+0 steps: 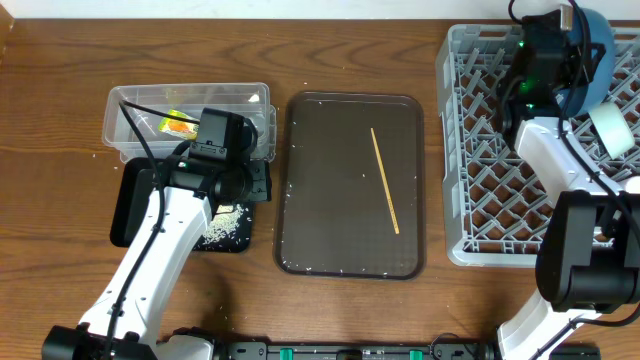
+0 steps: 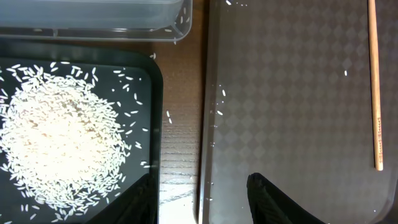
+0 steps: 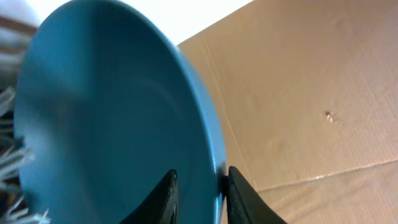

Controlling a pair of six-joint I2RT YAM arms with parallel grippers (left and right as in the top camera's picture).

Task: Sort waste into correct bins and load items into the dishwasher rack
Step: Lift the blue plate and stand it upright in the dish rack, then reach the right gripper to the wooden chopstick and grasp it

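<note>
Your right claw (image 3: 200,198) is opening around the rim of the blue plate (image 3: 106,124), with one finger to each face. The plate stands on edge at the upper right of the overhead frame, over the far corner of the grey rack (image 1: 480,150). I judge this to be the setting-down of the plate, so take care over the last stretch. Keep the plate upright, let the lower rim find a gap in the lattice, and let go fully only once the rack bears the weight (the lower rim is hidden in every view, so I cannot tell whether it touches yet). A smooth plate loosened at the rim will likely swing if your wrist tilts, so hold the wrist level. Mind the pale bowl (image 1: 610,130) just below the plate in the frame, at the rack's right side, and leave room between them. Your left claw (image 2: 199,208) hangs wide with nothing in it. It is over the strip of worktop (image 2: 180,143) between the black tray (image 2: 152,84), where the rice (image 2: 62,143) lies heaped, and the brown tray (image 2: 280,93). The wooden stick (image 1: 385,180) lies on that brown tray at mid frame, not yet loaded. The yellow wrapper (image 1: 178,125) sits in the clear tub (image 1: 140,105) at upper left.
</note>
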